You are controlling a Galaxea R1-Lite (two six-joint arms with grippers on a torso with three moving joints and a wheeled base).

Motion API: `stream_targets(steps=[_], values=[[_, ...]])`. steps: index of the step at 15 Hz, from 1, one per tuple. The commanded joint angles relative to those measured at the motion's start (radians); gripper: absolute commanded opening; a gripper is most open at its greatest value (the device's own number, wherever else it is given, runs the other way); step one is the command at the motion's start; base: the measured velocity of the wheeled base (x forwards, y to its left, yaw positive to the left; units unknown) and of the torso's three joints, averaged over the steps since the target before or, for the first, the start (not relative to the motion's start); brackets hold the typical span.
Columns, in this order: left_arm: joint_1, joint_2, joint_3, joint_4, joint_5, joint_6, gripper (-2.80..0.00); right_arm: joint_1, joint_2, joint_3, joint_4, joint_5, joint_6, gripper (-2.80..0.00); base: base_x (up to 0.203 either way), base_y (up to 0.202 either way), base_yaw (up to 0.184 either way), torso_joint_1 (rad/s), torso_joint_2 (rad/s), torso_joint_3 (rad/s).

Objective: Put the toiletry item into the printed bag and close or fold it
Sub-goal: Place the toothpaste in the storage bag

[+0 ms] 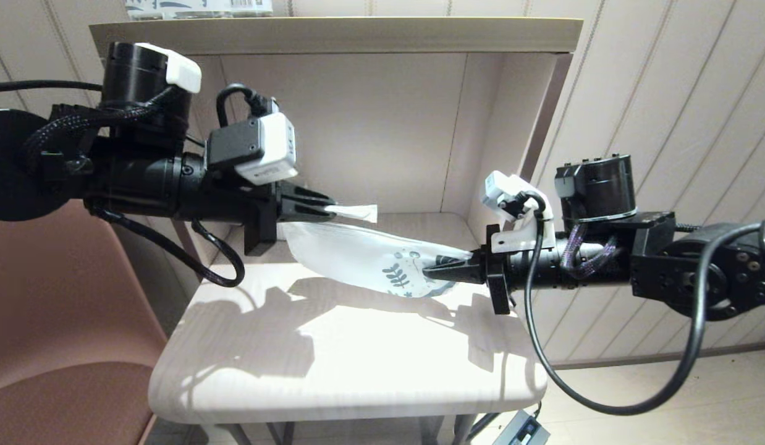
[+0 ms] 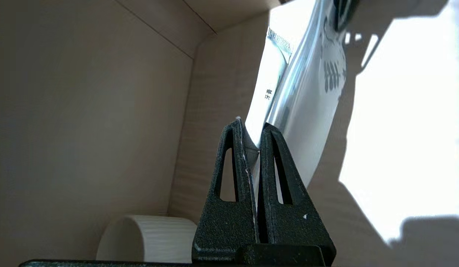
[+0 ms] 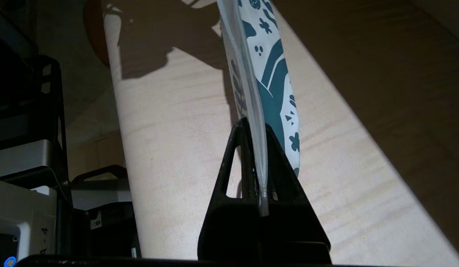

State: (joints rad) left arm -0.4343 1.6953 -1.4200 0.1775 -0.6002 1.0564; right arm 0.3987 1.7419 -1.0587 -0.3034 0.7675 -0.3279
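Left tool (image 1: 324,209): I see it pinching a flat white sachet (image 1: 358,212) | right tool (image 1: 433,269): pinching printed bag (image 1: 358,256) by its leaf-print end | bag: hangs above bench (image 1: 333,358), between both tools

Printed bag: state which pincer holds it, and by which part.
The right pincer holds the printed bag above the table: the left pincer is shut on a flat white sachet, the right pincer on the bag's leaf-printed end.

The head view looks forward and down over the pale wood-grain tabletop (image 1: 333,364). Each wrist view sits close behind its black end effector, looking along it. All three share the white leaf-printed plastic pouch (image 1: 358,256).
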Motion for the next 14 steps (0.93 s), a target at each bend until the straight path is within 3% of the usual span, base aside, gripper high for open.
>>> stream_targets(steps=[1,4,11,14], values=[[0.000,0.041,-0.038,0.018,0.012,0.033,-2.80,0.002,0.012,0.000,-0.003,0.007,-0.002,-2.80,0.000,0.000,0.000,0.000,0.00,0.000],[0.000,0.087,-0.103,0.034,0.040,0.059,-2.80,0.003,0.010,0.000,-0.003,0.010,-0.002,-2.80,0.000,0.000,0.000,0.000,0.00,0.000],[-0.006,0.098,-0.091,0.040,0.086,0.170,-2.80,0.002,0.033,-0.009,-0.009,0.009,-0.002,-2.80,0.000,0.000,0.000,0.000,0.00,0.000],[-0.011,0.095,-0.103,0.040,0.114,0.190,-2.80,0.002,0.053,-0.020,-0.011,0.007,-0.002,-2.80,0.000,0.000,0.000,0.000,0.00,0.000]])
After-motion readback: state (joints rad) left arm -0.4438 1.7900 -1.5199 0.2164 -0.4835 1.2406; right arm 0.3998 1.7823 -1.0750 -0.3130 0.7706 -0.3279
